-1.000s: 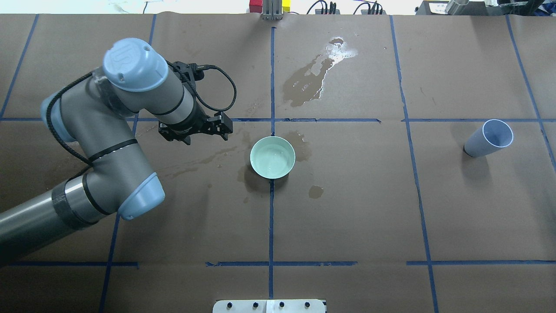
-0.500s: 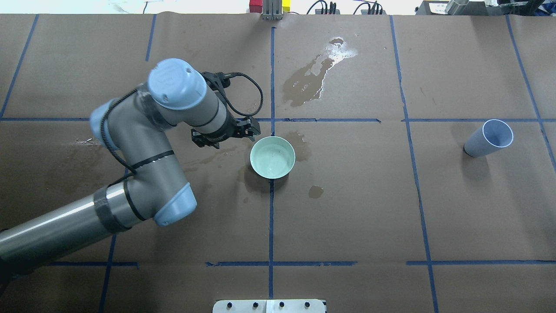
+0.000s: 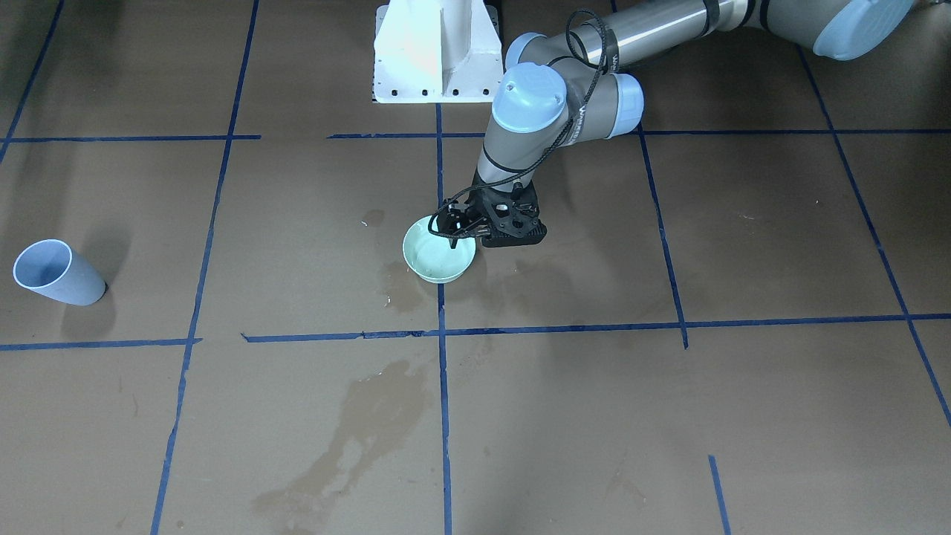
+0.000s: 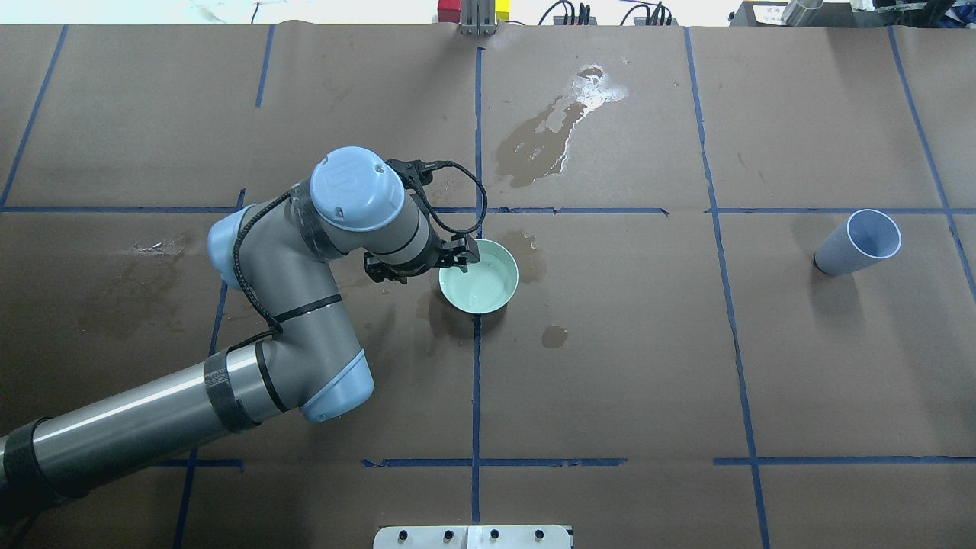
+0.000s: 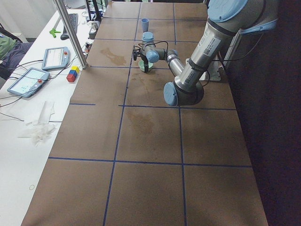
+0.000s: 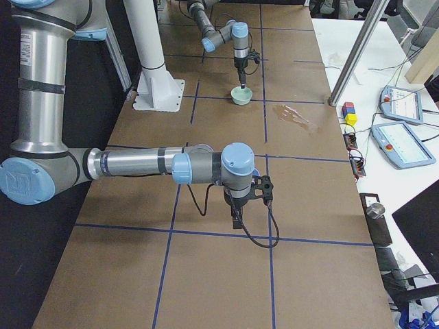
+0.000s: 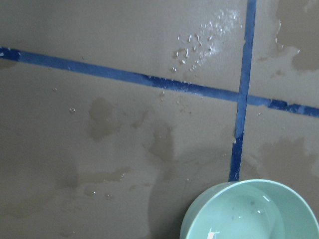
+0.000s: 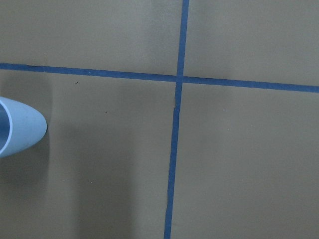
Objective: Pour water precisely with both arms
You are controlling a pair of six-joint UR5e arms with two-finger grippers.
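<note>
A pale green bowl [image 4: 492, 293] stands at the table's middle and holds a little water [image 4: 479, 280], seen as a faint sheen. My left gripper [image 4: 460, 257] is open at the bowl's left rim, with its fingertips [image 3: 454, 236] hanging over the edge. The left wrist view shows the bowl [image 7: 219, 219] and the water [image 7: 254, 214] at the bottom right. A light blue cup [image 4: 858, 244] stands at the far right. My right gripper [image 6: 236, 218] shows only in the exterior right view, well above the paper; I cannot tell whether it is open. The right wrist view shows the cup's edge [image 8: 22, 130].
Brown paper with a blue tape grid covers the table. A glossy spilled puddle [image 4: 587, 95] and darker wet stains [image 4: 534, 152] lie behind the bowl. The white pedestal [image 3: 435, 52] stands at the robot's side. Tablets [image 6: 405, 147] and coloured blocks [image 6: 350, 113] lie on the side table.
My left arm has swung to the right and lowered; its open gripper went from well left of the bowl to the bowl's left rim. The bowl and cup have not moved.
</note>
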